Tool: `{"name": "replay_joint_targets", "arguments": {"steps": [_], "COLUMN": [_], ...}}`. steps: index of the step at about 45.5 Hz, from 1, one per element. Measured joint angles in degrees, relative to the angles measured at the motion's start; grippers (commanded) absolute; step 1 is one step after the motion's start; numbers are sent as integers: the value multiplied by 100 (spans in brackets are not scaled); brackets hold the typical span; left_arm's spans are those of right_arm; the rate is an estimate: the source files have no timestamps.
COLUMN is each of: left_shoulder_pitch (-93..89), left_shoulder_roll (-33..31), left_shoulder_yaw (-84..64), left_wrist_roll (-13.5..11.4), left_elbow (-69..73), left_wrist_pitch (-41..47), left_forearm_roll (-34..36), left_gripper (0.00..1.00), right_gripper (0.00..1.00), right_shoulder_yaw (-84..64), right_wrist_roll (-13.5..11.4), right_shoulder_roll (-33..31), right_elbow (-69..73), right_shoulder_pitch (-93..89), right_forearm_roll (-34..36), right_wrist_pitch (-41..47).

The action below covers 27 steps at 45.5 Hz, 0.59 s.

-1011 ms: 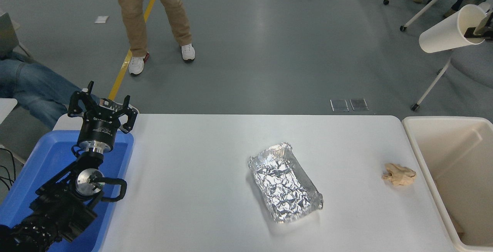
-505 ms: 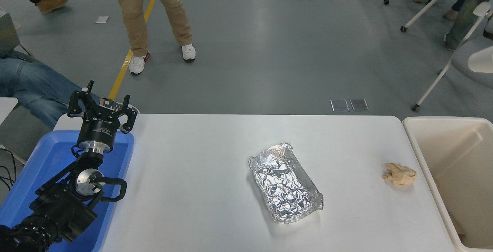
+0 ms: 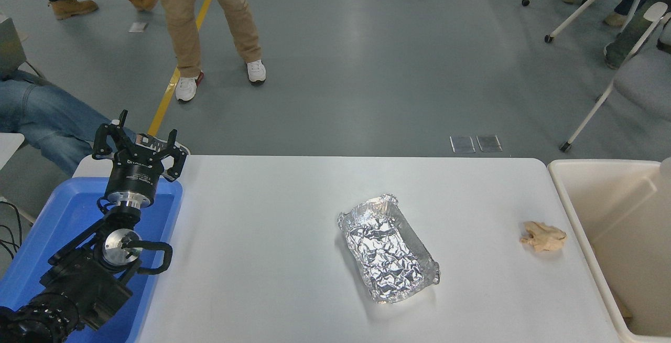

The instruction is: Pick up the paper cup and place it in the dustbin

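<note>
Little of the paper cup can be made out right now: only a pale sliver point(image 3: 667, 170) is caught at the right edge of the head view, just over the far corner of the dustbin point(image 3: 603, 164), and it may be the cup, though too little is shown to be sure. No cup is seen on the table point(image 3: 272, 217), so the pick-up is judged done. Whether the drop has been made cannot be told; the part of the bin's floor that shows has no cup on it, and the release is reckoned the step in hand or just ahead.

The right gripper is out of view, so its grasp cannot be reported. The left gripper point(image 3: 140, 141) is parked at the lower left above the blue tray point(image 3: 68, 217), its black fingers spread wide and nothing held between them.

Now the materials. The dustbin is seen as smooth cream plastic, rectangular, with a thick rounded rim and plain walls sloping inward. A foil tray point(image 3: 388, 248) lies near the middle of the table, crinkled and bright, its rim bent and uneven. A crumpled tan paper ball point(image 3: 543, 236) rests near the bin but apart from it, soft and creased. The table top is matte white with rounded corners; the blue tray is glossy moulded plastic.
</note>
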Motion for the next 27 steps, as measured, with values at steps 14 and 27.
{"name": "replay_joint_targets", "arguments": {"steps": [14,27], "left_shoulder_pitch": [0,0], "left_shoulder_roll": [0,0], "left_shoulder_yaw": [0,0], "left_wrist_roll": [4,4], "left_elbow": [0,0], "left_wrist_pitch": [0,0], "left_forearm_roll": [-1,-1], "left_gripper": [99,99], "right_gripper": [61,100], "right_shoulder_yaw": [288,339], "right_wrist_roll": [-49,-53], "right_shoulder_roll": [313,369], "right_elbow": [35,96], "right_shoulder_pitch": [-571,-656], "right_forearm_roll": [47,55], "right_wrist_pitch": [-172,-214]}}
